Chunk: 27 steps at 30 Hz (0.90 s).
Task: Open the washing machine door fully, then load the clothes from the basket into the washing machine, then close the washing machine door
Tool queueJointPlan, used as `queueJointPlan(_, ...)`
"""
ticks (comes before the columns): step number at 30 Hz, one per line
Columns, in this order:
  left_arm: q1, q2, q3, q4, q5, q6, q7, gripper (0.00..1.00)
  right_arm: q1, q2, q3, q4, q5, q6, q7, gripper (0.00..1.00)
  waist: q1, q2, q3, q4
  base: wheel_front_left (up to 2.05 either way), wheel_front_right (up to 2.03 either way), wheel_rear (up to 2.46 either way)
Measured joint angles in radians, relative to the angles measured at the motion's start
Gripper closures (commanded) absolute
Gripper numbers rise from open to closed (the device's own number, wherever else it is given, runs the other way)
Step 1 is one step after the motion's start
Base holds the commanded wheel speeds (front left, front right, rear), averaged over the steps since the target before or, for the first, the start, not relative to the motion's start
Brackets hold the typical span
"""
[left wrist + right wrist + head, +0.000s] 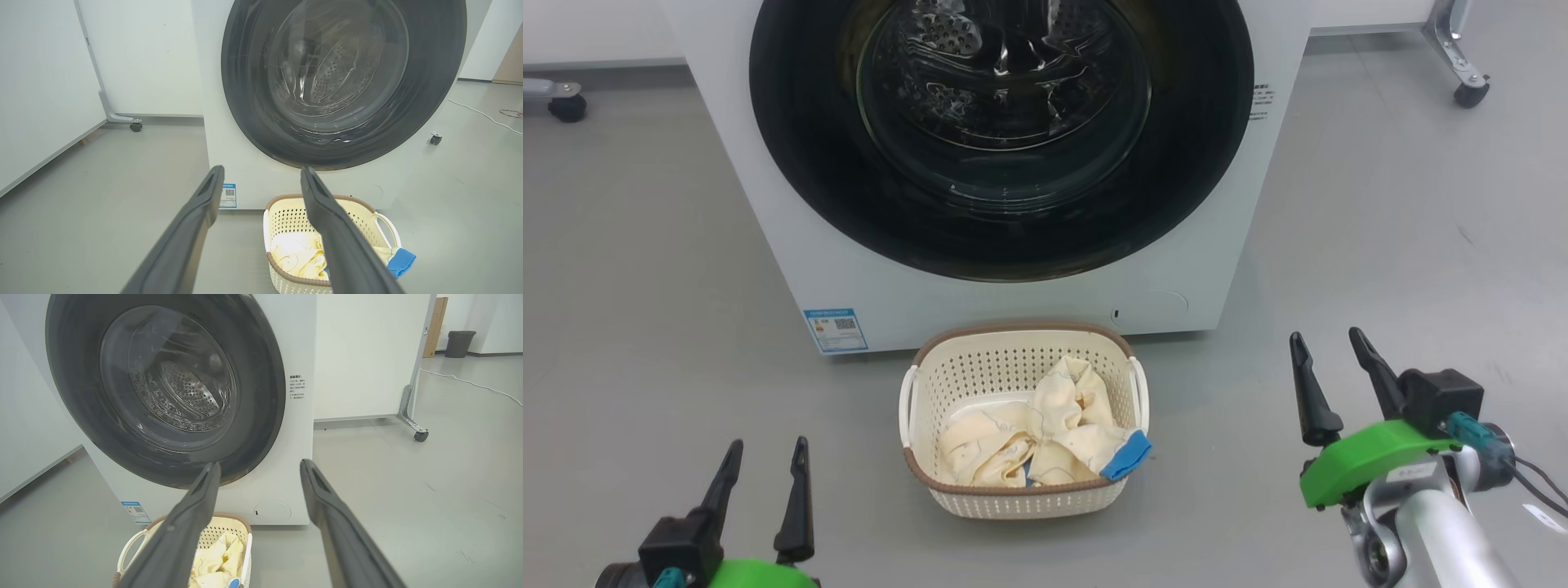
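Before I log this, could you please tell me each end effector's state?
Left end effector: open, empty.
Right end effector: open, empty.

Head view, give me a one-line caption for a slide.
With left gripper and right gripper open, a basket of cream clothes sits before the washing machine, door closed.

Downward head view, low flanking wrist views, washing machine (1029, 304) common.
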Motion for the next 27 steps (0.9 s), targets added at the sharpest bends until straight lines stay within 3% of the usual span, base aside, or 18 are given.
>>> queueJointPlan(27,0.000,-0.015,0.013,0.009,0.000,0.000,0.000,0.00,-0.011,0.000,0.006,0.028,0.002,0.000,0.000,0.00,0.0000,0.0000,-0.001,-0.002,0.00,0.00,0.00)
